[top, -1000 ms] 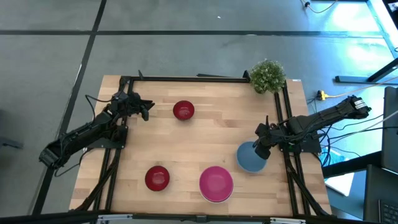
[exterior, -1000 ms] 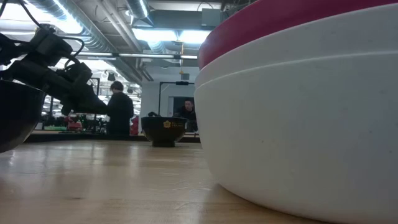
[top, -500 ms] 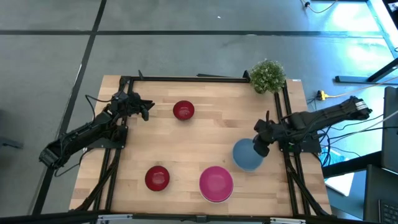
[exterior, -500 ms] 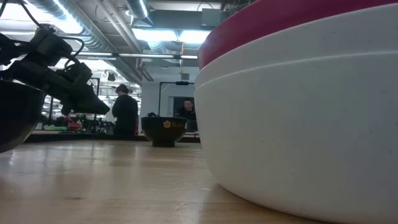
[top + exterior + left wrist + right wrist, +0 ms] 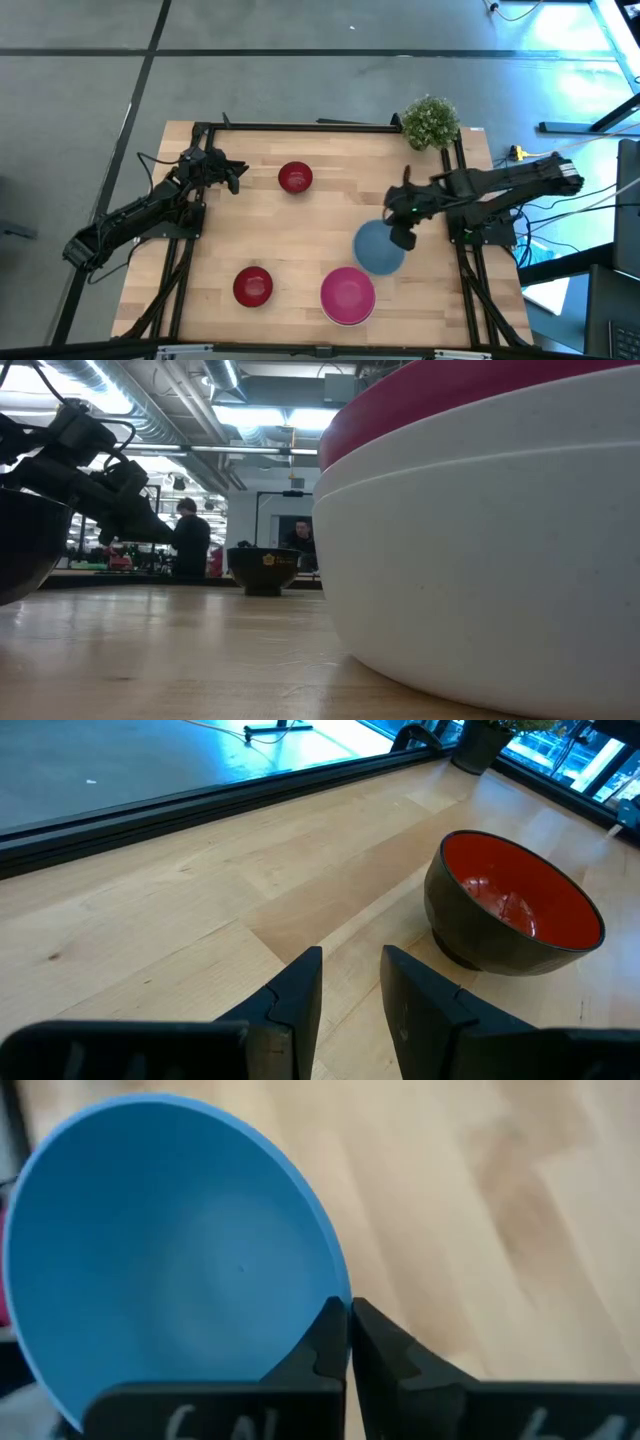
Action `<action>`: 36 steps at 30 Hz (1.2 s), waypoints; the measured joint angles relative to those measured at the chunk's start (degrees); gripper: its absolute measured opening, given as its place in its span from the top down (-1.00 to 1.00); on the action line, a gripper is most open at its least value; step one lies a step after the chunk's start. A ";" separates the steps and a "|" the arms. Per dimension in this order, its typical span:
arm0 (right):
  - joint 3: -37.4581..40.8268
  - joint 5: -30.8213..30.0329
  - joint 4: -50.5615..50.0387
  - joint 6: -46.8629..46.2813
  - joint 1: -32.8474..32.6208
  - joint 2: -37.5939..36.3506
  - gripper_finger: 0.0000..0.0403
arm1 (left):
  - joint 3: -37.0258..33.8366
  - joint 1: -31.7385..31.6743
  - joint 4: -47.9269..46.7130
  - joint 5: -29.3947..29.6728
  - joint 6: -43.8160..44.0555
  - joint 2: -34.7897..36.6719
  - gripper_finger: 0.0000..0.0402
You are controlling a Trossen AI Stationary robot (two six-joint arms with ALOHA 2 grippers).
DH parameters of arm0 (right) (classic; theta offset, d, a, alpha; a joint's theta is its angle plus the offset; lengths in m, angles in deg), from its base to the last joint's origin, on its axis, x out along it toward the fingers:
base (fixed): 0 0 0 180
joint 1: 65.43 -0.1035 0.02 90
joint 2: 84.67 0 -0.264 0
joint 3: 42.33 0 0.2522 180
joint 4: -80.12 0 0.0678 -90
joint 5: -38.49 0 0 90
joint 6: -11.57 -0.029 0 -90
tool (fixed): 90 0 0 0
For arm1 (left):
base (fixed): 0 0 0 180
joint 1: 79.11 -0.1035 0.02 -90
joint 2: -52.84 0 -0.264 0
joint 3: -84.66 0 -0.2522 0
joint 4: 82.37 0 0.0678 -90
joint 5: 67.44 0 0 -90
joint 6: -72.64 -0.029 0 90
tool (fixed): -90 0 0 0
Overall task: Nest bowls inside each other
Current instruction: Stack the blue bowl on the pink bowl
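The blue bowl [image 5: 377,249] hangs at my right gripper [image 5: 402,236], which is shut on it right of the table's middle; it fills the left half of the right wrist view [image 5: 170,1250]. Just toward the near edge stands the magenta-pink bowl [image 5: 347,295], nested in white bowls [image 5: 480,590]. One dark red bowl [image 5: 294,177] stands near the far edge and another [image 5: 252,286] near the near edge. My left gripper [image 5: 234,176] hovers open, left of the far dark red bowl [image 5: 515,905], touching nothing. My right gripper pinches the blue bowl's rim [image 5: 335,1275] on its right side, one finger [image 5: 322,1335] inside the bowl and the other outside. The fingers come from the table's right, slanting down. The bowl looks lifted and tilted, its hollow facing the wrist camera.
A small green potted plant [image 5: 431,121] stands at the far right corner. A black frame [image 5: 320,126] runs along the far edge and both sides. Bare wood lies in the table's middle. In the low view people stand in the room behind the table.
My right gripper has carried the blue bowl toward the table's left, from near the right rail to a spot just beyond the magenta-pink bowl. It has stayed shut on the rim.
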 joint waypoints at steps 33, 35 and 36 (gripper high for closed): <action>-16.76 12.66 9.78 -1.85 -8.22 27.43 0.98 | 0.00 0.01 -3.45 -2.82 -3.05 0.00 0.51; -16.76 13.09 9.76 -1.83 -7.96 27.55 0.98 | 0.02 0.01 -3.45 -2.83 -3.07 0.00 0.51; -16.76 13.26 9.70 -1.83 -7.87 27.66 0.98 | 0.02 0.01 -3.45 -2.80 -3.07 0.00 0.51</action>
